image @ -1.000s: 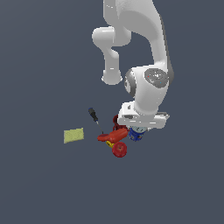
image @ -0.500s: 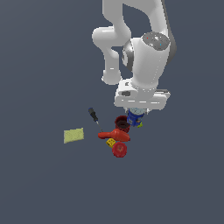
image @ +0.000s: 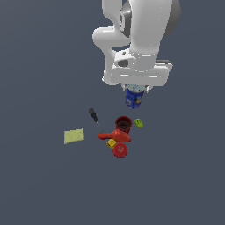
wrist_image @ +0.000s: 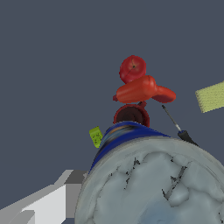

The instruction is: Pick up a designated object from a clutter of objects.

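1 blue can (image: pixel 134 97) hangs clenched in the pincer (image: pixel 135 93), clear of the bench (image: pixel 39 184), at 1 o'clock from the dark red cup (image: pixel 123 124).

The gripper's fingertips (image: pixel 136 93) hide behind the hand; the blue can (wrist_image: pixel 153 175) is cropped at 5 o'clock in the wrist view.

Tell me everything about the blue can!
The blue can is a small cylinder with a blue label and a pale grey, crinkly-looking round top. It hangs upright under the gripper, lifted above the dark red cup and the other things. Only the gripper seems to touch it.
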Robot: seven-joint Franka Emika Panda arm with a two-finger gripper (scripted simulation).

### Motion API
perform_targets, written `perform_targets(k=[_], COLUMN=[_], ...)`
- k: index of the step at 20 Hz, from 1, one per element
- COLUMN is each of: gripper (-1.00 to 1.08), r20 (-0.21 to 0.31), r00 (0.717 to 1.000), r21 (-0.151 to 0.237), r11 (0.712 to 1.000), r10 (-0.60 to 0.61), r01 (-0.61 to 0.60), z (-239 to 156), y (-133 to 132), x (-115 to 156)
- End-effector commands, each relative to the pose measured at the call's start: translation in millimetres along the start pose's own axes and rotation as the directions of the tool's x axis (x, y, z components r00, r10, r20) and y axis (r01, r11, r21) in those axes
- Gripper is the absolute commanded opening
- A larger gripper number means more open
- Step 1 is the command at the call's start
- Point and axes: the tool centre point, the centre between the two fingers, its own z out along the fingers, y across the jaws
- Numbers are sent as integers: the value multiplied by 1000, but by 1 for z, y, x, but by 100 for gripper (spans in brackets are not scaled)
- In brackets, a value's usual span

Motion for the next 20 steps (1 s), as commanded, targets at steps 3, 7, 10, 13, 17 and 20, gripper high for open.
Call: perform_targets(k=[3,7,10,13,17,20], gripper=[-100,-100,-100,-100,-100,-100], r20=[-3,-3,-3,-3,-3,-3], r00=[1000,1000,1000,1000,1000,1000], r21=[1,1,1,1,1,1], r11=[1000,1000,1000,1000,1000,1000], r10=[0,0,0,1,1,1], r01=[0,0,0,-1,-1,-1], z=[-39,-66,-82,-94,-104,-106], y=[8,14,18,21,23,23], x=[-18,-31,-38,-43,-46,-47])
